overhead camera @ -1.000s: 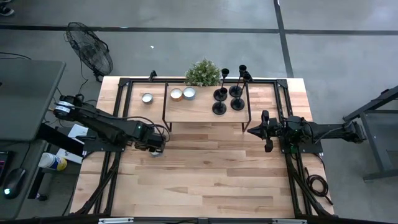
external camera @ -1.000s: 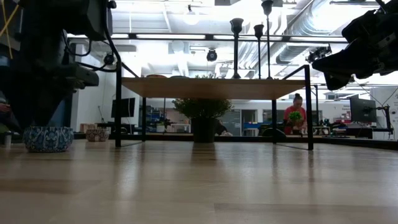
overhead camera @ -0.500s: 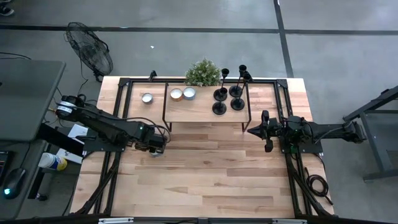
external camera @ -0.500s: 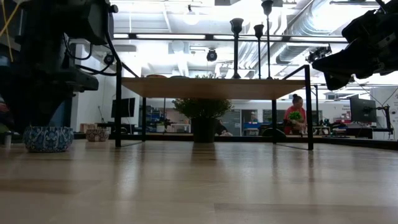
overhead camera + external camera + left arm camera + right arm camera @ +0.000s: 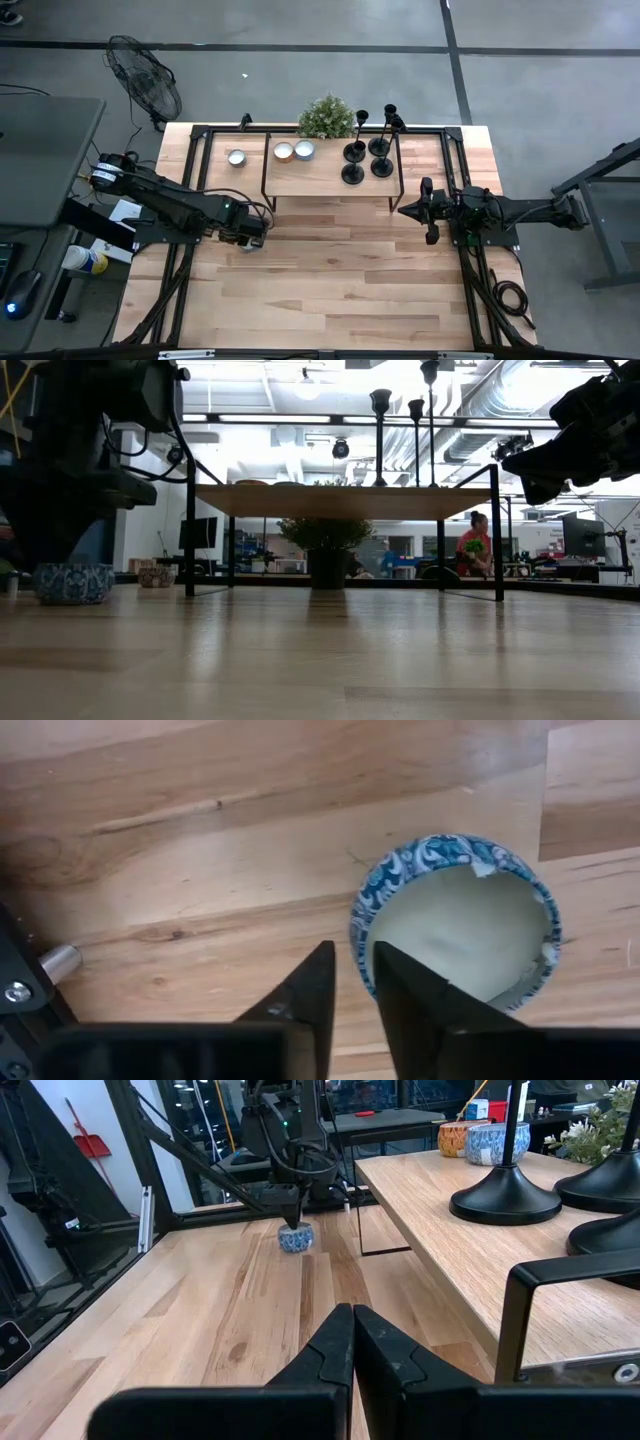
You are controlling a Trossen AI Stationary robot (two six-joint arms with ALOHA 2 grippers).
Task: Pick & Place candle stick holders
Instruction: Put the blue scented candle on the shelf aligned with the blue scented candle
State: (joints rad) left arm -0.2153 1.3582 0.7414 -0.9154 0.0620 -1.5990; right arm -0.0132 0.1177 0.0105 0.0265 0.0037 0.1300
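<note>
Candle stick holders (image 5: pixel 366 150) unmoved; left fingers (image 5: pixel 352 988) now closing on bowl (image 5: pixel 455 920) rim, right fingers (image 5: pixel 352 1342) clenched.

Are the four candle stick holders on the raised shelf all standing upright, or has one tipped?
Upright. The candle stick holders sit on their round bases on the shelf, and the low view shows three stems vertical above it.

Left wrist: blue-patterned cup (image 5: pixel 455 920) partly hidden behind one of the fingers (image 5: pixel 405 995); can't tell if the rim is pinched. Low view: candle stick holders (image 5: pixel 380 435) show stems only, bases hidden by the shelf (image 5: pixel 340 500). Right wrist: candle stick holders' stems cut off by the frame edge. High view: left arm covers most of the cup.
</note>
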